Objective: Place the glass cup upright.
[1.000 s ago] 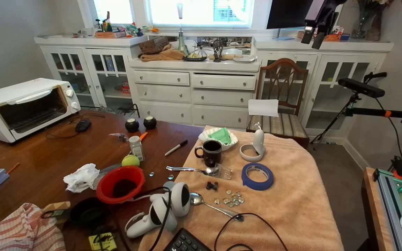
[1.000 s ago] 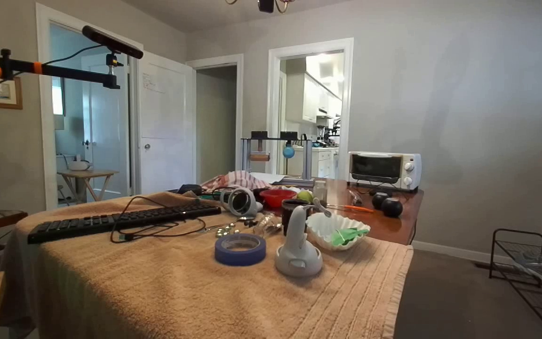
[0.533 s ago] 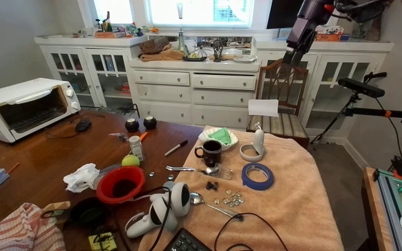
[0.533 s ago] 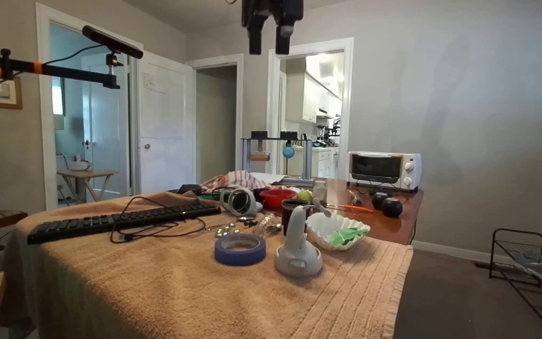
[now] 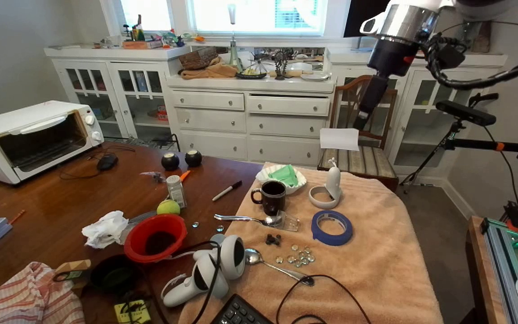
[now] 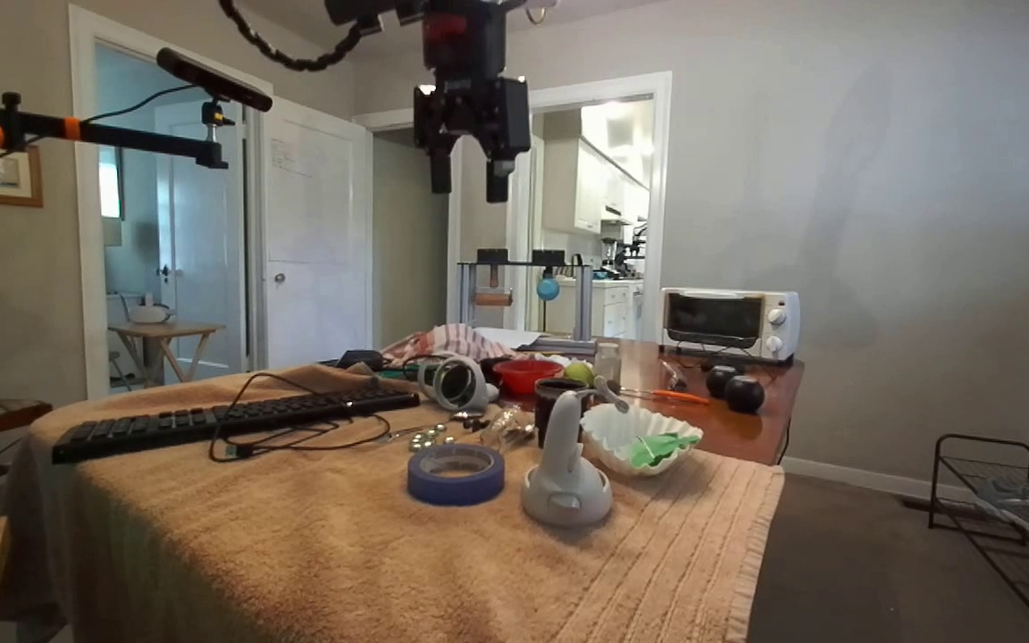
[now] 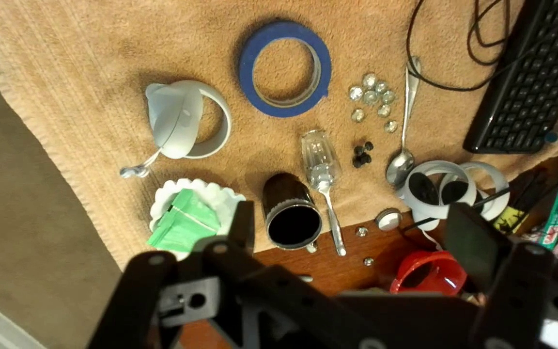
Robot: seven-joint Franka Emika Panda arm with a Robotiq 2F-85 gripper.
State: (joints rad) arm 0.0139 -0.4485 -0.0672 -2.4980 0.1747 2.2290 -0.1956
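Note:
The glass cup (image 7: 318, 148) is small, clear and see-through. It lies on its side on the tan towel, also showing in both exterior views (image 5: 291, 222) (image 6: 507, 427). A spoon (image 7: 333, 218) lies with its bowl at or inside the cup's wider end. The black mug (image 7: 284, 191) stands upright beside the cup, also in an exterior view (image 5: 273, 198). My gripper (image 7: 354, 213) is open with nothing between its fingers. It hangs high above the towel in both exterior views (image 5: 361, 120) (image 6: 470, 187), well apart from the cup.
Near the cup are blue tape (image 7: 247, 72), a white controller (image 7: 177, 121), a scalloped bowl (image 7: 230, 196) with a green packet, clear gems (image 7: 370, 97) and small dark pieces (image 7: 362, 154). Another spoon (image 7: 407, 111), a keyboard (image 7: 526, 82) and a red bowl (image 7: 405, 269) lie further off.
My gripper has come down from the top of the exterior views toward the table, its fingers staying apart. The glass cup and the other table items have not moved.

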